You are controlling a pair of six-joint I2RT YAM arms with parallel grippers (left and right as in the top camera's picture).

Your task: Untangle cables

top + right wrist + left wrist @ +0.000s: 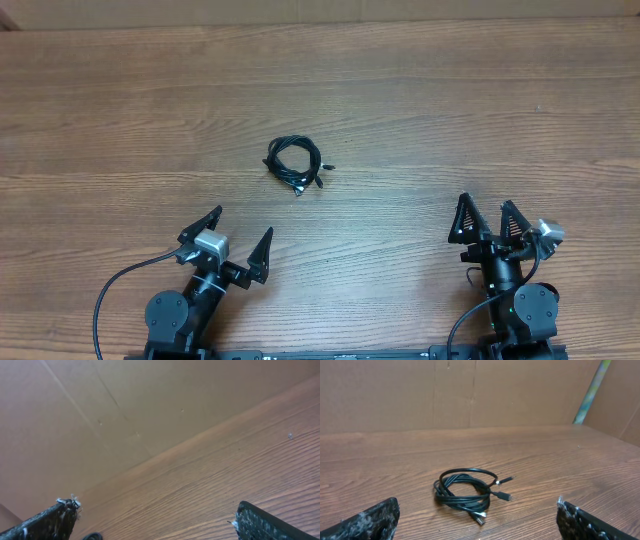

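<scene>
The cables (294, 164) are thin black cords with small silver-tipped plugs, bunched in a small coiled tangle on the wooden table. In the left wrist view the tangle (465, 491) lies just ahead of the fingers, with plug ends pointing right and toward the camera. My left gripper (242, 233) is open and empty, near the front edge, below and left of the tangle. My right gripper (487, 214) is open and empty at the front right, well apart from the cables. In the right wrist view a small dark bit of cable (92, 536) shows at the bottom left.
The wooden table (450, 120) spreads around the tangle. A brown cardboard wall (470, 390) stands along the far edge. A green-yellow strip (592, 387) leans at the far right in the left wrist view.
</scene>
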